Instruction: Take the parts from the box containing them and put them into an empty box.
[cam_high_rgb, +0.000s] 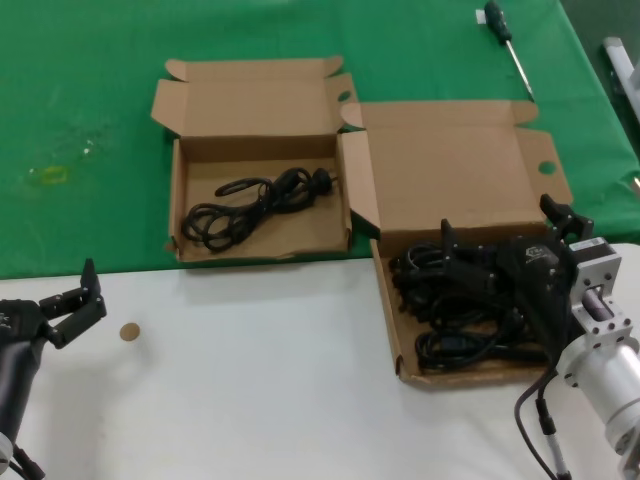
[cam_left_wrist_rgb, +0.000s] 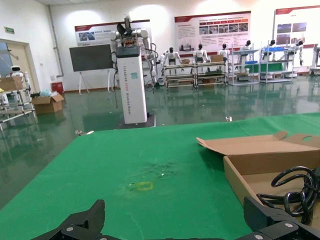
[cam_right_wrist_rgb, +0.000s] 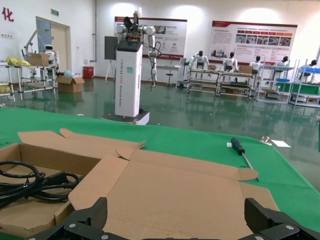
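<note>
The wider brown box (cam_high_rgb: 388, 322) with the punched-hole lid (cam_high_rgb: 450, 170) sits at the right and holds several black power cords (cam_high_rgb: 450, 335). My right gripper (cam_high_rgb: 498, 220) hovers open just above those cords; in the right wrist view its open fingers (cam_right_wrist_rgb: 97, 214) frame the lid (cam_right_wrist_rgb: 185, 192) with nothing between them. The smaller brown box (cam_high_rgb: 300, 228) to the left holds one looped cord (cam_high_rgb: 250, 200), which also shows in the left wrist view as the cord (cam_left_wrist_rgb: 295, 190). My left gripper (cam_high_rgb: 75, 300) waits open and empty over the white table at the near left.
A screwdriver (cam_high_rgb: 505, 30) lies on the green cloth behind the wide box. A small round brown disc (cam_high_rgb: 129, 332) rests on the white table near the left gripper. A yellowish stain (cam_high_rgb: 48, 175) marks the cloth at the far left.
</note>
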